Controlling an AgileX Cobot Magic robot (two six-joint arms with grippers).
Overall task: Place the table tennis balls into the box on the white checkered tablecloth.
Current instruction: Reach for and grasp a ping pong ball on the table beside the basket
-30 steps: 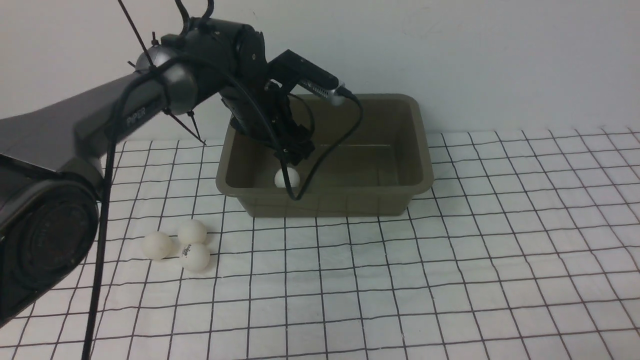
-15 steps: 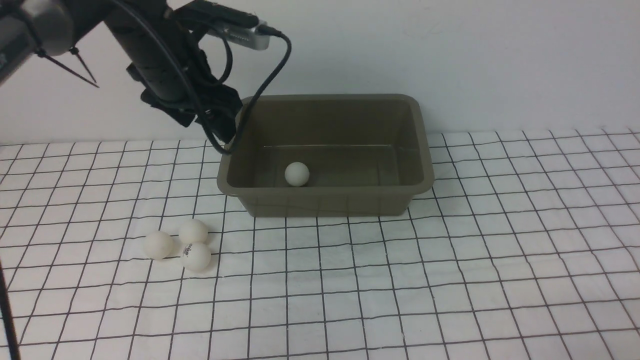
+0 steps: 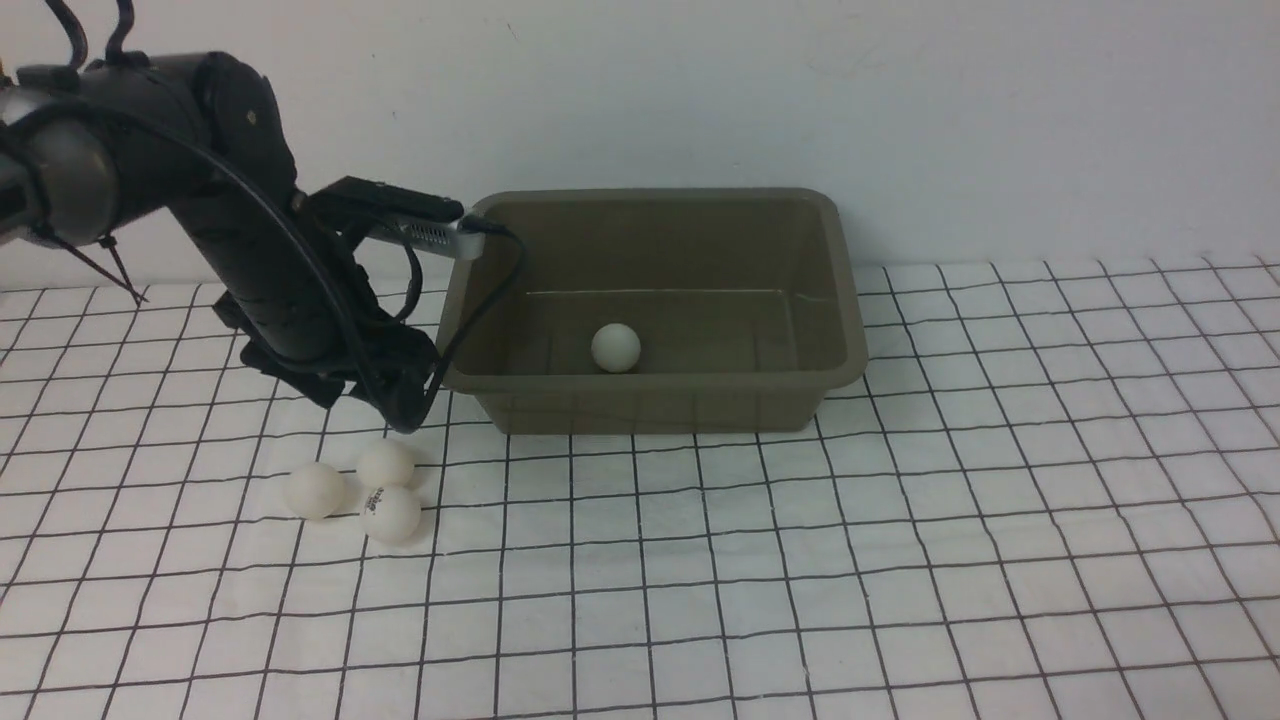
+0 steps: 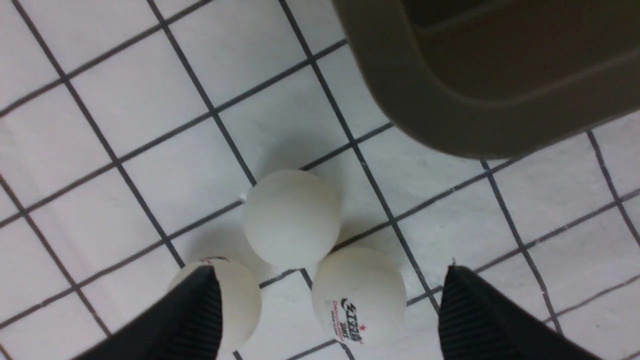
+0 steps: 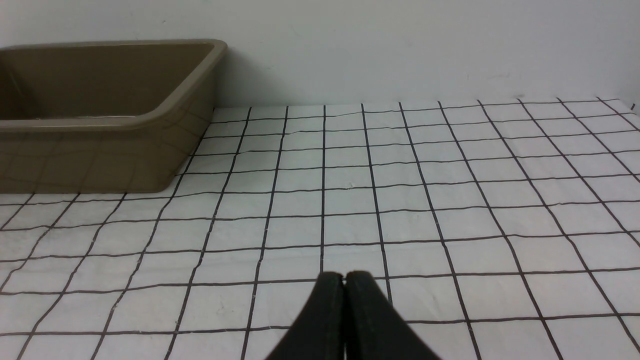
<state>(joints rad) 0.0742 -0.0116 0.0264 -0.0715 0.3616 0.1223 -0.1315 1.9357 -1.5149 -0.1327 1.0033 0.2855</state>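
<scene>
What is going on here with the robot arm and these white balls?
A robot is moving table tennis balls into the olive-grey box. One ball already lies inside it. The other three balls sit close together on the white checkered tablecloth, near the box's front left corner. The left gripper hovers open above them, holding nothing. The right gripper is shut and empty, away from the balls.

Soft even light, faint shadows beneath balls (image 3: pixel 391 514)

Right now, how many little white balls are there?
4. One ball is inside the box. Three huddle on the tablecloth outside it: left ball, back ball, logo ball. None looks hidden.
</scene>
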